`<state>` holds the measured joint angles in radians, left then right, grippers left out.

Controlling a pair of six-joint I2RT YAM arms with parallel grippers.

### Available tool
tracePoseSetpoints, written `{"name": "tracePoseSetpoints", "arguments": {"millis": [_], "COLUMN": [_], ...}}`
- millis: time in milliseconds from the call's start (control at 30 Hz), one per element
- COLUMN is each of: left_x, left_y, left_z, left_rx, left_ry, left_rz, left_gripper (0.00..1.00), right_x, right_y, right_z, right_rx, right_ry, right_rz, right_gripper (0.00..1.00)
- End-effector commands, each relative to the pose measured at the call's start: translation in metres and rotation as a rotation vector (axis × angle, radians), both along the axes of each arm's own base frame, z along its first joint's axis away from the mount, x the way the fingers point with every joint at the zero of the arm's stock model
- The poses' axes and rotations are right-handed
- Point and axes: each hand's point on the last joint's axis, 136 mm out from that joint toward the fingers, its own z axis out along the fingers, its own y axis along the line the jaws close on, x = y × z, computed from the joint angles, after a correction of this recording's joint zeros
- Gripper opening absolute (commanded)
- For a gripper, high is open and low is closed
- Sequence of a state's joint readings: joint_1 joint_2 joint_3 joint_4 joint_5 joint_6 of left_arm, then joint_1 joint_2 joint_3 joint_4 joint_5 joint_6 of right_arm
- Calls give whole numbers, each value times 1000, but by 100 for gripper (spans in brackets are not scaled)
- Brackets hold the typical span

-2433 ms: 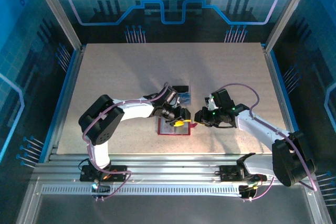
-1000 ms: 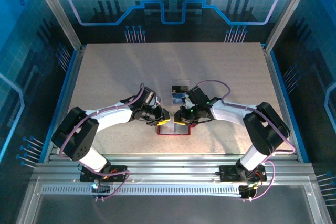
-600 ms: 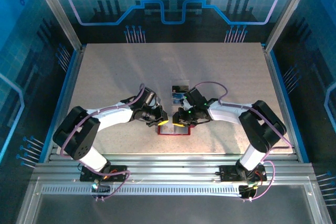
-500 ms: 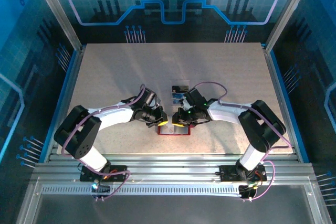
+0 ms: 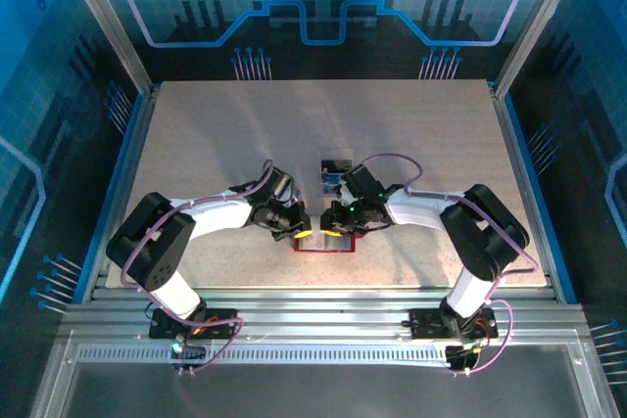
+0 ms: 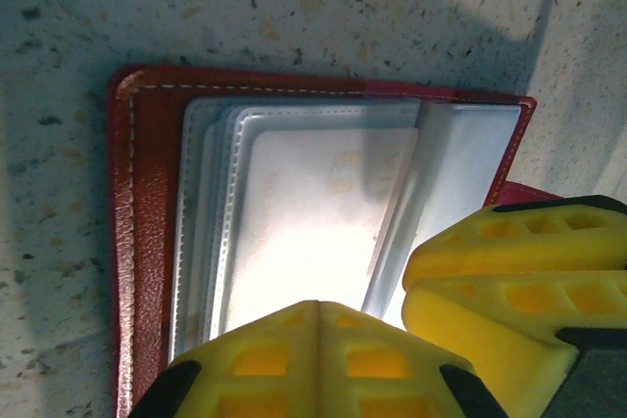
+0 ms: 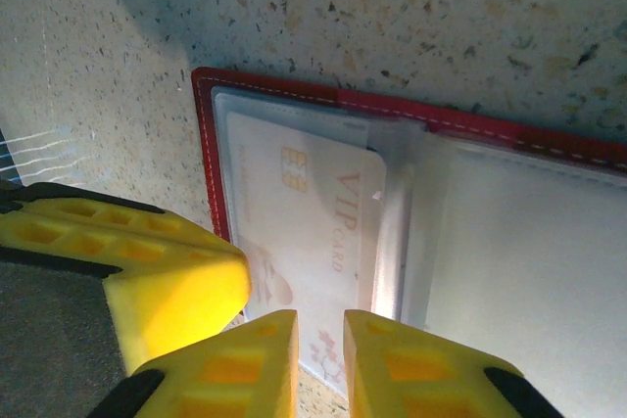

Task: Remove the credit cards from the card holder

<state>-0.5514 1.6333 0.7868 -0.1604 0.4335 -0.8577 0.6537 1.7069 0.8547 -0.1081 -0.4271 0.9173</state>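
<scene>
The red card holder lies open on the table between both arms. My left gripper is shut, its tips resting on a clear pocket of the card holder over a pale card. My right gripper stands open by a narrow gap over the lower end of a pale pinkish VIP card, which sits inside a clear pocket of the card holder. Nothing is pinched between its fingers. A blue card and a dark card lie flat behind the holder.
The two grippers sit almost touching: the right fingers crowd the left wrist view, and a left finger sits beside the right fingers. Speckled tabletop stretches to the back and both sides, bounded by blue rails.
My left gripper has closed fully over the pocket. Both arms have barely moved in the last second; earlier, the right arm swung in from the right to the holder.
</scene>
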Motion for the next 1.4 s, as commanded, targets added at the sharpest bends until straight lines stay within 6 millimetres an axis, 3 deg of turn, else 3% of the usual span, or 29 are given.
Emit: {"name": "tracePoseSetpoints", "arguments": {"millis": [0,933,1200,1233,1367], "left_x": [-8,-9,-9,-8,-8], "left_y": [8,8,8,8,7], "left_z": [-12,-11,-11,-11,-11], "left_rx": [31,34,36,35,34], "left_ry": [36,41,41,38,40], "left_rz": [-15,-20,-20,-21,-22], "left_gripper": [2,1,1,1,1], "right_x": [-4,-9,-9,-1,-1], "right_y": [5,1,-12,-6,0], "right_z": [-5,-17,-13,-3,6], "right_rx": [7,-27,-105,-85,-41], "right_ry": [18,41,10,-12,-17], "right_rz": [11,15,24,22,21], "right_gripper": [20,20,20,20,20]}}
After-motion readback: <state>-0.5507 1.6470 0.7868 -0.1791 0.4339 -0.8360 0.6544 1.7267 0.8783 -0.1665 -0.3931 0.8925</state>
